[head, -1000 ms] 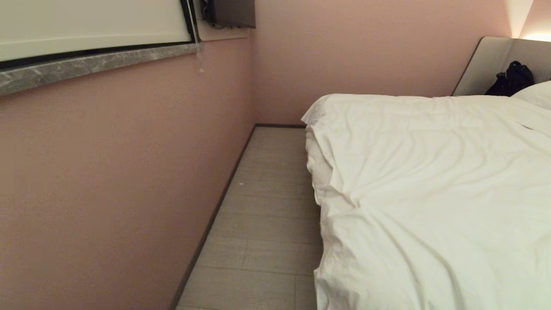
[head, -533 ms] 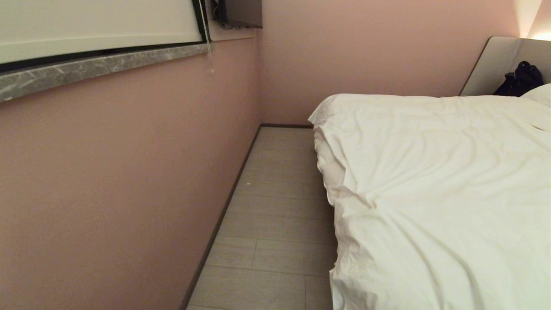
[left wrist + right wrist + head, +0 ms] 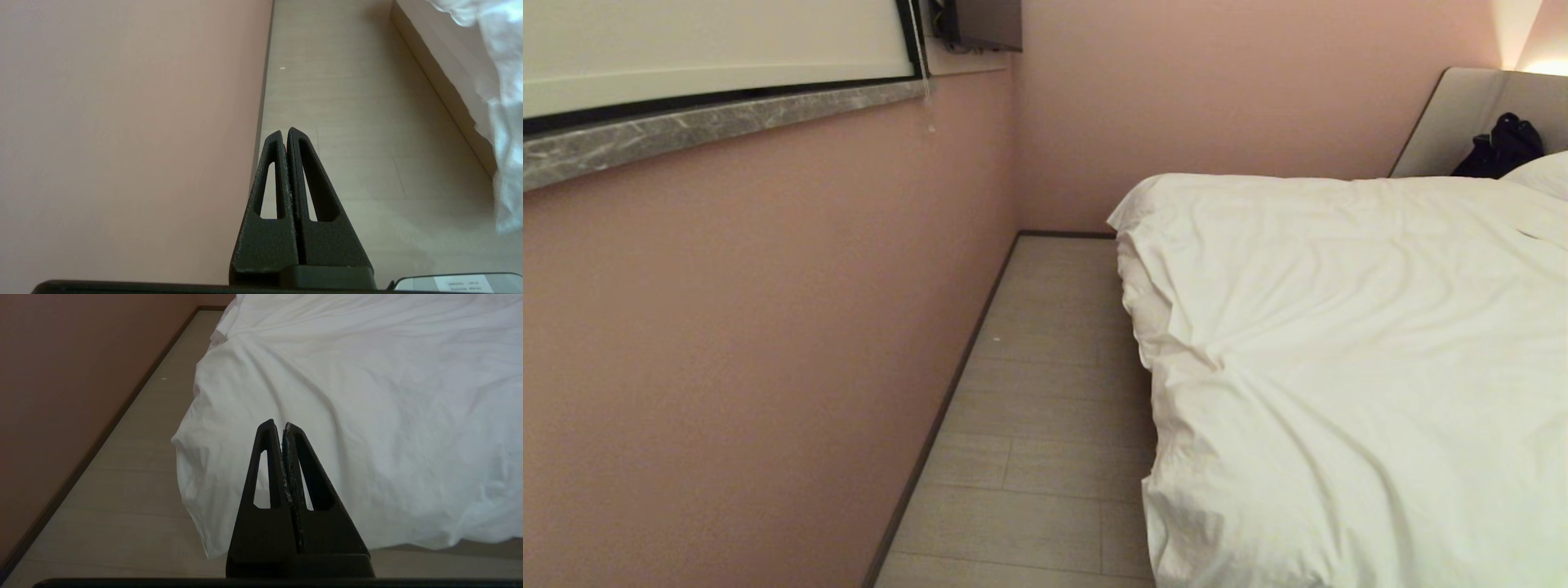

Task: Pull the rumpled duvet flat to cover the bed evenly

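A puffy white duvet (image 3: 1356,359) lies creased over the bed (image 3: 441,77), its soft folds spilling past the mattress edge toward pale wood-grain floor (image 3: 1045,425). A smooth pink wall (image 3: 752,327) runs alongside, topped by a grey marble sill (image 3: 711,131). A plump pillow (image 3: 1543,173) and a dark bag (image 3: 1503,149) rest against the beige headboard panel (image 3: 1445,122). The left gripper (image 3: 284,131) hangs above the floor beside the bed base, black tapered fingers pressed together, empty; the right gripper (image 3: 278,425), likewise closed and empty, hovers near the duvet's corner

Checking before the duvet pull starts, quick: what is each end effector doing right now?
Left end effector: closed, empty, above the floor.
Right end effector: closed, empty, pointing at the duvet.
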Motion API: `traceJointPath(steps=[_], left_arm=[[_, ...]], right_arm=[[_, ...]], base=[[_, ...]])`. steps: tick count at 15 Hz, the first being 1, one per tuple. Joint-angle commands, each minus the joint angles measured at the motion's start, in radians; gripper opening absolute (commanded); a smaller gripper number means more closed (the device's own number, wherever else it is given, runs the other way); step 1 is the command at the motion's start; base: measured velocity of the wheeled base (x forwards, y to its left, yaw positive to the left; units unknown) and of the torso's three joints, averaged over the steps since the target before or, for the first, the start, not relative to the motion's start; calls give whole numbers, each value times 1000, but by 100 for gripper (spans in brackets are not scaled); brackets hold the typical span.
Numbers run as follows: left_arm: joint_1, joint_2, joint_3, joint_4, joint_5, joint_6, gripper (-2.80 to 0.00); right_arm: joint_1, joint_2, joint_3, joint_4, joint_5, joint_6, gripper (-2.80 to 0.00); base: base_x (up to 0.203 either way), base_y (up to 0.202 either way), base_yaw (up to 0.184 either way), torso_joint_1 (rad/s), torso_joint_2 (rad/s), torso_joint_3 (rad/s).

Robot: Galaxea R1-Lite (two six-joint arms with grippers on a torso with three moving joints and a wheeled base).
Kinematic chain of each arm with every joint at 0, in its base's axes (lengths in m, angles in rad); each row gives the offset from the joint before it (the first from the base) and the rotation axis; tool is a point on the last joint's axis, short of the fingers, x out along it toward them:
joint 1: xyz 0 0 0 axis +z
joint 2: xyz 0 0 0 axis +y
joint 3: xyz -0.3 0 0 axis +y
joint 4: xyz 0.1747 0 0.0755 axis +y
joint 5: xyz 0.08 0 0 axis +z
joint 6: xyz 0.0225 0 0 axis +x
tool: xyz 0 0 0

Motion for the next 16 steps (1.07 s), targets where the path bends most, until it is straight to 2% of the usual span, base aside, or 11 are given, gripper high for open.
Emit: traceJointPath(steps=[1, 13, 16], left_arm=[[0, 0, 0, 0, 0, 1, -280], [0, 0, 1, -2, 0, -4, -280], [0, 0, 1, -2, 0, -4, -280]], right_arm=[[0, 0, 0, 0, 1, 0, -280], [0, 0, 0, 0, 1, 0, -280], [0, 0, 0, 0, 1, 0, -280]], base=[[-191, 0, 1, -1, 1, 2], [-194, 0, 1, 2, 2, 2], [-98, 0, 0, -2, -1, 2]])
